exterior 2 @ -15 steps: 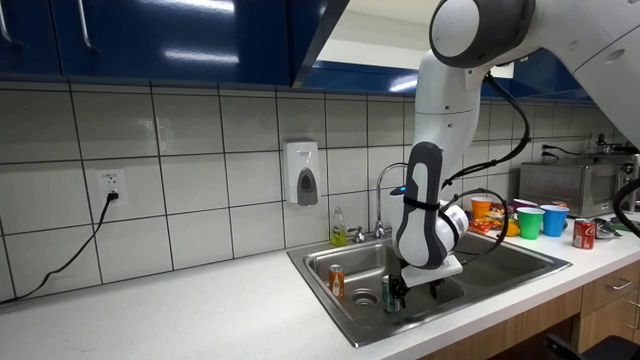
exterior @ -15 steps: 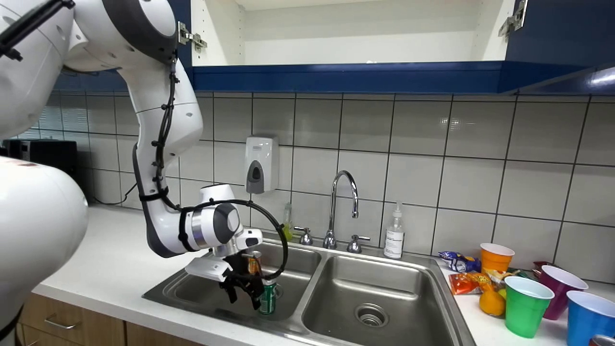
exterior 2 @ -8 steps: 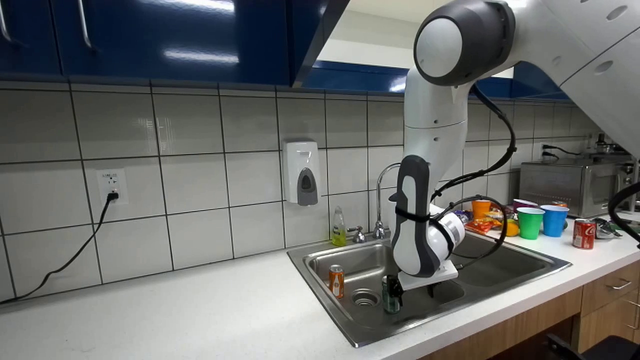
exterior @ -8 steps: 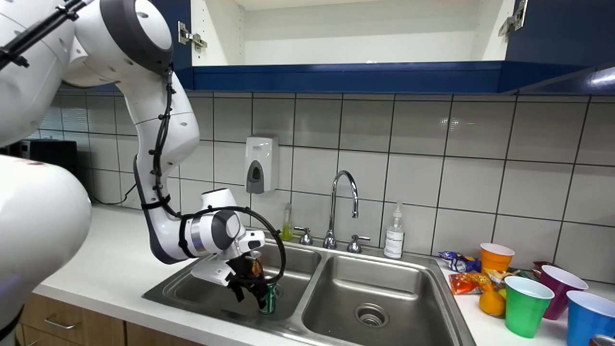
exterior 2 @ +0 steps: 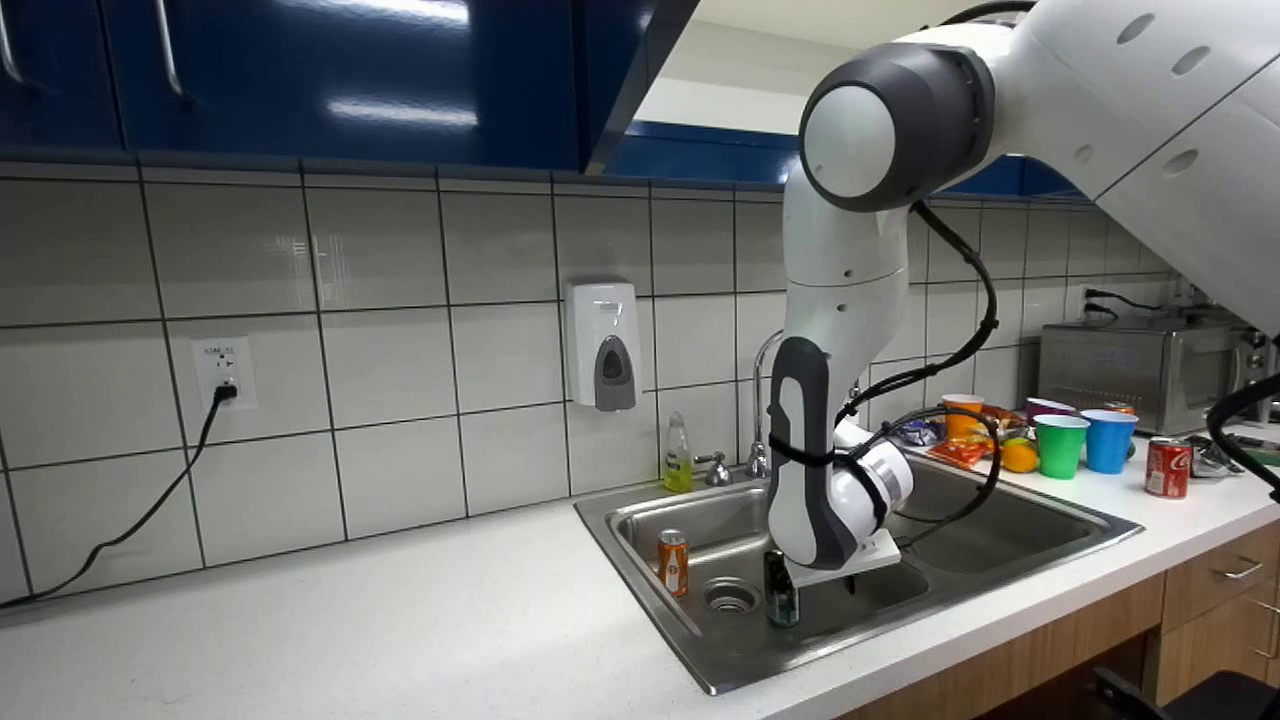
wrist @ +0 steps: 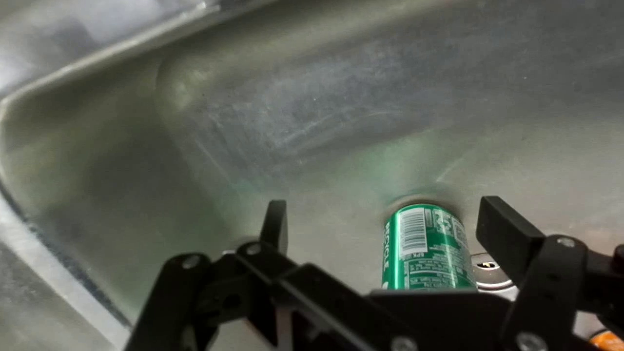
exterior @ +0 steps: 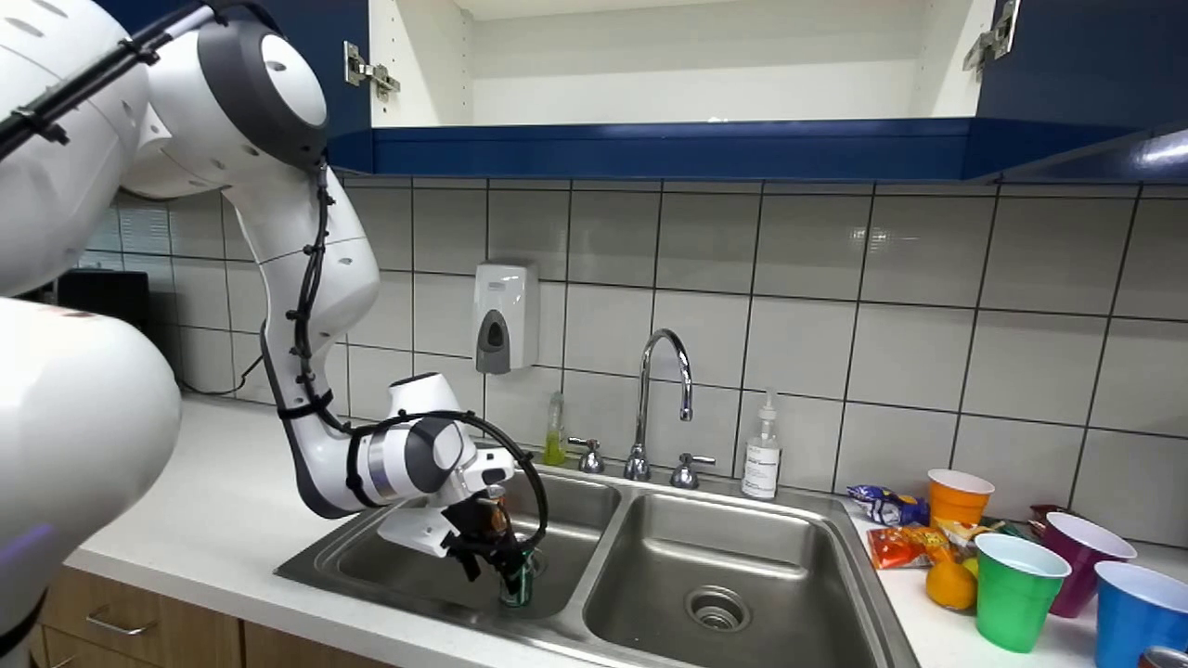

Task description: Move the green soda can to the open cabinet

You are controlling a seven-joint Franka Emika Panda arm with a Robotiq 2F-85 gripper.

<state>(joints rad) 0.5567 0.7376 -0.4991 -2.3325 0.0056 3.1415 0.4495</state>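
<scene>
The green soda can (wrist: 429,253) stands upright on the floor of the sink basin, near its drain. In the wrist view it rises between the spread fingers (wrist: 509,229) of my gripper (wrist: 383,207), closer to the right-hand one, with a gap on both sides. Its upper part is hidden behind the gripper's body. An exterior view shows only the can's lower part (exterior: 522,590) beneath the black fingers. Above the sink, the open cabinet (exterior: 668,148) shows a bare white interior over a blue bottom edge; my arm partly covers it in an exterior view.
An orange can (exterior 2: 673,563) stands in the same basin. Behind the sink are a faucet (exterior: 642,408), a yellow-green soap bottle (exterior 2: 678,460) and a pump bottle (exterior: 762,455). A green cup (exterior: 1019,594) and several snacks and cups lie to one side. The sink rim (exterior 2: 650,630) surrounds my gripper.
The arm has shifted a little sideways, and my gripper has moved further over the green soda can. The can has stayed where it was; the fingers have remained spread.
</scene>
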